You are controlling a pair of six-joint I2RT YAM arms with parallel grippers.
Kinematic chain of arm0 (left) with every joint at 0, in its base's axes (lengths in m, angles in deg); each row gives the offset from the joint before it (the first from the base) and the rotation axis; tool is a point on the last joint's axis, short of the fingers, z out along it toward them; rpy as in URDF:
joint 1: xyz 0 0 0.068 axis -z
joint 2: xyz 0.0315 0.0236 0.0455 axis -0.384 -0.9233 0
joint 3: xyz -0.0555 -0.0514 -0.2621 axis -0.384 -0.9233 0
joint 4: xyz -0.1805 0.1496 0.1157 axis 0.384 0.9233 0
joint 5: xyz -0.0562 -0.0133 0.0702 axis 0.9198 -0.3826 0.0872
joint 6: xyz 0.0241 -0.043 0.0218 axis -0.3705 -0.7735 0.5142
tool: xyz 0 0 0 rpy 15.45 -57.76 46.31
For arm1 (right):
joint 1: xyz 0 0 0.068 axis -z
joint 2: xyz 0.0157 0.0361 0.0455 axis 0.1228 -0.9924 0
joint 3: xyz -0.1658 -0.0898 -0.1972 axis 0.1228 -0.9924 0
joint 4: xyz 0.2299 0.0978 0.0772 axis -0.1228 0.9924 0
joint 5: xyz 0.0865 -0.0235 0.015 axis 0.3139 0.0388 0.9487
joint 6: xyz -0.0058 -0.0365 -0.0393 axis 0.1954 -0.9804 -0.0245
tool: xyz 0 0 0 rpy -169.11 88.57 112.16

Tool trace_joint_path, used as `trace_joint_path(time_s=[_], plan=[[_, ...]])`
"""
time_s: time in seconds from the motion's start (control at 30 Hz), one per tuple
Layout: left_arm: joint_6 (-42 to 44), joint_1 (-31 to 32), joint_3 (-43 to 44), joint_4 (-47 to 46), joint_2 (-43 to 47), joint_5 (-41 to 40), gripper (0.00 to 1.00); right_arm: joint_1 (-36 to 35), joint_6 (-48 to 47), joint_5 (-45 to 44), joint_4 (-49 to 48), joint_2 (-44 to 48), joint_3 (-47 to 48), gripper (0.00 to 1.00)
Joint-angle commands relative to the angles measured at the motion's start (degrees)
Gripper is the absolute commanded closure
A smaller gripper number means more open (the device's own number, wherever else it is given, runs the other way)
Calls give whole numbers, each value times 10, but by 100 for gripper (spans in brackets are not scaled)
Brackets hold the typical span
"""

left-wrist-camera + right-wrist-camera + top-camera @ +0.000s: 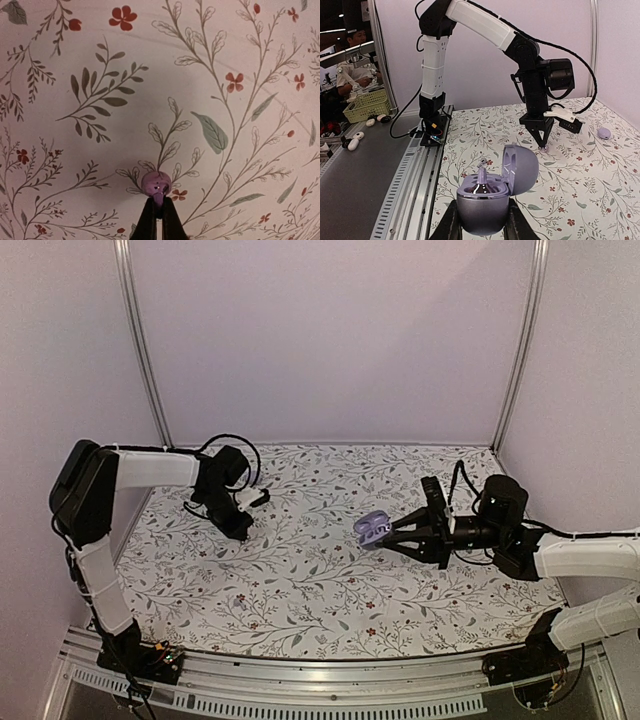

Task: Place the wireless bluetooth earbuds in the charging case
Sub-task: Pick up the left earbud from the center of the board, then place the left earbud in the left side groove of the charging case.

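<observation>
So the left pincer (158, 202) is squeezing fully shut on a bud (156, 183), gripping it with just the very tips. The bud is sitting over at the far-left part of the counter, on or just off the cloth (100, 150), can't tell which. The right pincer (482, 221) is holding the case (480, 202) around its lower half, up off the cloth toward the right, with the lid (521, 167) standing open.

What's worrying me: that bud is looking round and slick and it's only being held by a sliver. I'm guessing it could squirt out or twist on the way over, since bud and case are well apart. The well is also looking barely bigger than the bud, so if it's arriving rotated it's probably going to sit proud or bounce off the rim. And pushing down on a case that's only being clamped in mid-air could tip it in the grip.

View stuff: the left wrist cam is the only one showing the pinch up close. The right wrist cam is showing the case's inside, with something shiny poking up that I can't identify. It's also showing what's looking like a second bud (604, 133) lying on the cloth beyond the left arm. The top cam is showing the gap between the arms, but the buds are getting lost among the printed flowers.
</observation>
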Motion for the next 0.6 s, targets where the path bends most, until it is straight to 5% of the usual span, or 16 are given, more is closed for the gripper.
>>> trace_joint_path(time_s=[0.0, 0.23, 0.43, 0.57], plan=[[-36, -2, 29, -7, 68, 25, 100, 2, -20, -69, 11, 38, 4, 100], [-146, 19, 30, -78, 209, 127, 100, -5, -109, -223, -74, 56, -10, 100], [-257, 55, -13, -238, 325, 215, 100, -14, -167, -299, -141, 40, -16, 100], [-290, 115, -53, -345, 394, 176, 100, -27, -255, -354, -223, 27, -22, 100]])
